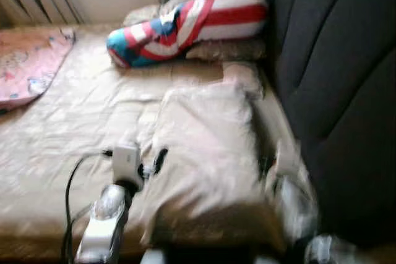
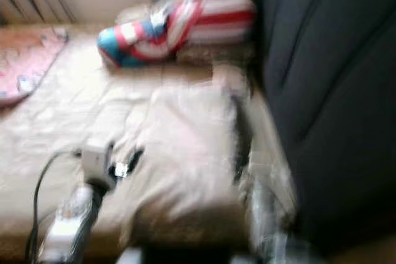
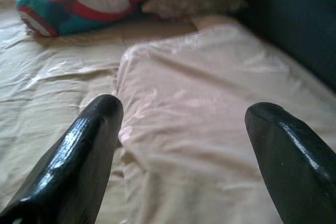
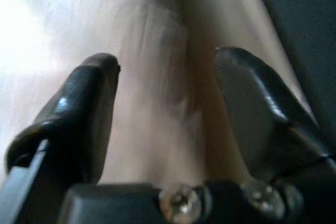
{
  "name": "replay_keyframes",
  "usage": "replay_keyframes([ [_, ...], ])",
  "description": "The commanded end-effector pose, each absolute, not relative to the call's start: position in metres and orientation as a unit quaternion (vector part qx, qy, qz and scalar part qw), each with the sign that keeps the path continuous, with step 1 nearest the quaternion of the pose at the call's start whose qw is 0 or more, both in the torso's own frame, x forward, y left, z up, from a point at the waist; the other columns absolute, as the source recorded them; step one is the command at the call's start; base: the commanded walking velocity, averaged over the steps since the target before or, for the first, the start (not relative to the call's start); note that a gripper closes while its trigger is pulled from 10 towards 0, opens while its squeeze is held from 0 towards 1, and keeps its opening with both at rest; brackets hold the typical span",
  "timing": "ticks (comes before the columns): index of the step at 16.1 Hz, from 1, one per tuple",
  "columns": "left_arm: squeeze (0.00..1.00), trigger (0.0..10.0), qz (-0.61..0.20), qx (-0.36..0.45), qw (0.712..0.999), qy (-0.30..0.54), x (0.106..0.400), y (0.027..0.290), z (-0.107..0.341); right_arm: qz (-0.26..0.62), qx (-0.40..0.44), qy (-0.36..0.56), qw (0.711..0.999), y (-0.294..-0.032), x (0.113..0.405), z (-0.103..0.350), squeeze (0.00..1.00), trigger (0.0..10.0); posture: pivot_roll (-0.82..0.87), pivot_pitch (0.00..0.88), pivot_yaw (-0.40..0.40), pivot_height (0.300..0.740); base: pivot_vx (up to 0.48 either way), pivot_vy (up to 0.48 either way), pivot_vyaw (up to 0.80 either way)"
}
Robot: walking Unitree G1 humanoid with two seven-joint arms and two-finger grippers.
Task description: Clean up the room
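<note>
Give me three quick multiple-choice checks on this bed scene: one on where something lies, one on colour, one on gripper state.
1. Where does the red, white and blue striped bolster pillow lie?
A. At the far end of the bed, against the tan pillows
B. On the floor
C. Under the beige pillow

2. What colour is the flat printed mat at the bed's left edge?
A. Green
B. Pink
C. Black

3. How does the left gripper stand?
A. Shut on the sheet
B. Shut on a cable
C. Open, with nothing between its fingers

Answers: 1 A, the bolster rests by the tan pillows beside the dark padded headboard. 2 B, the mat reads pink in the left eye view. 3 C, the left wrist view shows both black fingers wide apart over the beige pillow.
</note>
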State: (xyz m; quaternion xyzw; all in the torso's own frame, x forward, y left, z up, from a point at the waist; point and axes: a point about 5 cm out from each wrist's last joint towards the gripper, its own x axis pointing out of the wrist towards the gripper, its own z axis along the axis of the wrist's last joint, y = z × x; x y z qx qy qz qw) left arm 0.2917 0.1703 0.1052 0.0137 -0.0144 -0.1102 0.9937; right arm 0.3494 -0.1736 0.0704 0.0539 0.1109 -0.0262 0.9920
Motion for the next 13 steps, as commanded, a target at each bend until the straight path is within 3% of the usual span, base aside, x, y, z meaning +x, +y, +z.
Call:
replay_keyframes([
  [1,0.00,10.0,-0.102,0.013,0.995,-0.012,0.291,0.177,0.107,-0.030,0.073,0.113,0.991,-0.171,0.346,0.066,0.00,10.0,0.03,0.197,0.061,0.660,0.000,0.000,0.00],
  [9,0.00,10.0,-0.085,0.006,0.996,-0.015,0.302,0.173,0.107,-0.020,0.083,0.103,0.991,-0.169,0.334,0.052,0.00,10.0,0.00,0.189,0.042,0.660,0.000,0.000,0.00],
  [13,0.00,10.0,-0.079,0.005,0.997,-0.011,0.307,0.174,0.104,0.000,0.089,0.055,0.995,-0.159,0.325,0.055,0.00,10.0,-0.01,0.184,0.037,0.660,0.000,0.000,0.00],
])
